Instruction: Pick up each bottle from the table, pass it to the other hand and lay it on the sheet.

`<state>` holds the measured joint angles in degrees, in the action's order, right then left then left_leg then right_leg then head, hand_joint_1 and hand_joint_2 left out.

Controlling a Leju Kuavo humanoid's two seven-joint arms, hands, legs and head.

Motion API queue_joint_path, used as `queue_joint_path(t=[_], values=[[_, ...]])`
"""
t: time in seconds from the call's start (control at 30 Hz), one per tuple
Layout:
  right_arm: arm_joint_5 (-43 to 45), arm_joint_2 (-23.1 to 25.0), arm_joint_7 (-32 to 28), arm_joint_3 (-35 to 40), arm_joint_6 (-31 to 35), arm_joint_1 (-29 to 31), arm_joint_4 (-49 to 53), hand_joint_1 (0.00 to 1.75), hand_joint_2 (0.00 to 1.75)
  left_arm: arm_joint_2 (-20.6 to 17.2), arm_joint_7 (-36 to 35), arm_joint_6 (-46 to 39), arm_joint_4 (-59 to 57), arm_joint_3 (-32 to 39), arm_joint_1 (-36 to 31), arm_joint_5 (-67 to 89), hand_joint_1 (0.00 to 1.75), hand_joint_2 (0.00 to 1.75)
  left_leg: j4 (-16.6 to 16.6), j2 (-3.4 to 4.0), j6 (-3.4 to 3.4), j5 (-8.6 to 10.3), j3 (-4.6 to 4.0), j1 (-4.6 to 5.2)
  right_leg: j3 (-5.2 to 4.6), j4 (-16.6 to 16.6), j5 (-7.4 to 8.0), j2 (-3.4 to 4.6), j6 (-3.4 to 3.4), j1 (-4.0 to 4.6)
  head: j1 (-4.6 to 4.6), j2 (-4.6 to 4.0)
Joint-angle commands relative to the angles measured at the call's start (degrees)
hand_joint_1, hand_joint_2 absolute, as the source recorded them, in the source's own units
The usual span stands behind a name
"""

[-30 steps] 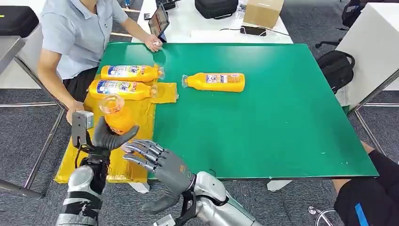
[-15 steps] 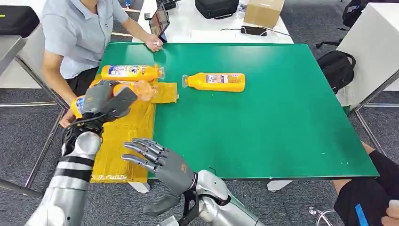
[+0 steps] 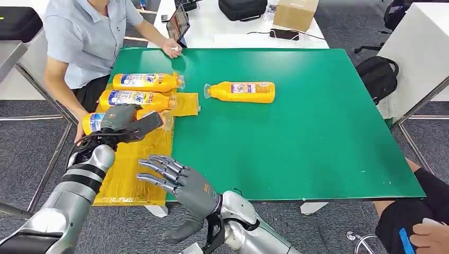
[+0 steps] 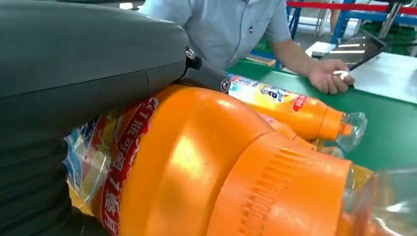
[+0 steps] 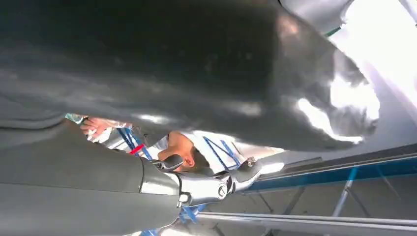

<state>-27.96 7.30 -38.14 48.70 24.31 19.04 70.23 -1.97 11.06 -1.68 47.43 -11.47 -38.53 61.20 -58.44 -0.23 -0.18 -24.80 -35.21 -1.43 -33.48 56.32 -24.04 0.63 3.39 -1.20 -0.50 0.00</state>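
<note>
Green matting is covering the big table [image 3: 296, 132], and a crinkled yellow plastic sheet [image 3: 132, 169] is lying along its left edge, by a seated person in a pale blue shirt [image 3: 84, 37]. The robot's left hand [image 3: 123, 123] is grasping an orange plastic bottle with a blue and red label [image 3: 94, 121], holding it on its side low over the sheet; whether the bottle is touching the sheet cannot be told. The left wrist view is showing this bottle's orange shoulder [image 4: 206, 167] close up under the grey thumb. Two more orange bottles are lying on their sides beyond it, the nearer bottle [image 3: 135, 99] on the sheet and the farther bottle [image 3: 145, 81] just behind that. A fourth orange bottle [image 3: 241, 91] is lying alone on the green mat, just beside the sheet. The right hand [image 3: 177, 182] is hovering at the table's near edge, fingers spread and holding nothing.
</note>
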Motion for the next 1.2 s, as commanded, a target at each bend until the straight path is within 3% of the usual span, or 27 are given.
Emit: queue_joint_path(t=[0.03,0.13,0.2,0.33,0.4,0.5,0.6,0.63,0.67,0.7,0.73,0.77,0.87,0.93,1.2], values=[[3.79,-2.6,-1.86,5.02,0.15,3.94,-1.32,0.0,0.0,-1.75,1.75,7.02,-16.97,-9.62,-8.23,3.42,1.75,1.75,-0.02,-0.05,0.09,-0.03,0.16,-0.01,0.17,0.03,-0.06,-0.14,-0.18,0.06,0.0,0.0],[6.57,-2.81,-1.86,7.05,0.15,5.51,-1.66,0.0,0.0,-1.65,4.22,8.12,-22.65,-12.79,-10.17,3.29,1.68,1.75,0.0,-0.07,0.06,-0.01,0.14,0.0,0.16,0.02,-0.04,-0.11,-0.13,0.03,0.0,0.0],[7.67,-2.71,-1.86,7.68,-0.36,6.06,-1.96,0.0,0.0,-1.59,4.11,9.41,-25.07,-14.26,-10.92,3.42,1.75,1.75,-0.01,-0.01,0.06,-0.02,0.12,-0.01,0.13,0.01,-0.02,-0.05,-0.12,0.05,0.0,0.0],[9.84,-2.72,-1.86,8.46,-1.3,6.53,-1.82,0.0,0.0,-1.39,3.37,13.17,-28.36,-11.87,-11.0,-0.64,1.75,1.75,0.0,0.04,0.06,-0.04,0.17,0.01,0.15,0.02,-0.04,0.0,-0.12,0.03,0.0,0.0],[10.7,-3.23,-1.86,8.06,-0.01,6.66,-1.59,0.0,0.0,0.88,3.33,14.41,-30.32,-11.54,-11.94,-2.05,1.75,1.75,0.07,0.09,0.15,-0.11,0.46,0.01,0.41,-0.02,-0.11,-0.03,-0.31,0.07,0.02,0.0],[10.96,-6.25,-1.86,5.69,1.67,4.5,1.57,0.0,0.0,7.87,1.17,15.14,-31.75,-12.0,-14.59,-2.79,1.75,1.75,0.04,-0.33,0.13,0.02,0.21,0.01,0.36,-0.05,-0.09,-0.4,-0.15,0.04,0.0,0.0],[10.51,-7.34,-1.86,4.84,1.32,3.82,2.46,0.0,0.0,10.08,0.86,15.09,-31.4,-12.42,-14.4,-3.16,1.71,1.75,-0.01,-0.68,0.16,0.07,0.15,-0.02,0.41,-0.09,-0.12,-0.77,-0.11,0.07,0.07,0.0],[10.49,-7.3,-1.86,4.85,1.08,3.89,2.47,0.0,0.0,10.09,1.4,15.51,-31.37,-12.53,-14.28,-3.3,1.54,1.75,0.03,-0.54,0.17,0.07,0.22,-0.02,0.4,-0.15,-0.08,-0.64,-0.12,0.07,0.04,0.0],[10.96,-7.02,-1.86,4.89,0.34,4.12,2.6,0.0,0.0,9.58,2.23,16.37,-31.37,-12.29,-13.95,-3.94,0.91,1.75,0.0,-0.38,0.13,0.07,0.16,0.03,0.24,-0.11,-0.03,-0.44,-0.07,0.01,0.0,0.0],[11.04,-6.67,-1.86,4.94,0.05,4.3,2.39,0.0,0.0,8.89,3.01,16.57,-31.26,-12.37,-13.6,-4.05,0.42,1.75,0.02,-0.83,0.2,0.14,0.18,0.1,0.45,-0.12,-0.12,-0.89,-0.1,-0.05,-0.02,0.0],[11.14,-6.3,-1.86,5.17,-0.29,4.53,2.29,0.0,0.0,7.94,4.2,16.84,-31.1,-12.32,-13.12,-4.36,0.14,1.75,-0.01,-0.49,0.23,0.05,0.23,0.07,0.46,-0.12,-0.06,-0.55,-0.12,-0.01,-0.04,0.0],[11.95,-5.59,-1.86,5.45,-1.41,5.0,1.71,0.0,0.0,6.28,5.08,18.01,-30.9,-11.36,-12.25,-5.98,0.02,1.75,0.0,-0.38,0.15,0.09,0.12,0.08,0.37,-0.06,-0.01,-0.44,-0.09,-0.04,-0.02,0.0],[12.3,-3.87,-1.86,7.59,-2.15,5.96,0.28,0.0,0.0,1.32,9.26,21.44,-30.4,-9.37,-9.69,-10.11,0.0,1.75,0.09,0.05,0.1,0.06,0.35,0.17,0.36,-0.07,0.05,-0.09,-0.18,-0.12,-0.02,0.0],[12.32,-3.82,-1.86,7.98,-1.72,5.5,0.34,0.0,0.0,0.16,10.59,21.97,-30.09,-8.93,-8.61,-11.15,0.0,1.75,0.17,0.22,0.06,0.04,0.44,0.16,0.38,-0.09,0.08,0.1,-0.21,-0.1,-0.02,0.0],[12.9,-5.55,-1.86,8.32,-1.04,4.31,1.74,0.0,0.0,1.88,10.93,23.81,-28.97,-7.29,-7.16,-15.09,0.0,1.75,0.08,-0.16,0.09,0.1,0.33,0.12,0.33,0.07,0.0,-0.3,-0.08,-0.09,0.02,0.0]])
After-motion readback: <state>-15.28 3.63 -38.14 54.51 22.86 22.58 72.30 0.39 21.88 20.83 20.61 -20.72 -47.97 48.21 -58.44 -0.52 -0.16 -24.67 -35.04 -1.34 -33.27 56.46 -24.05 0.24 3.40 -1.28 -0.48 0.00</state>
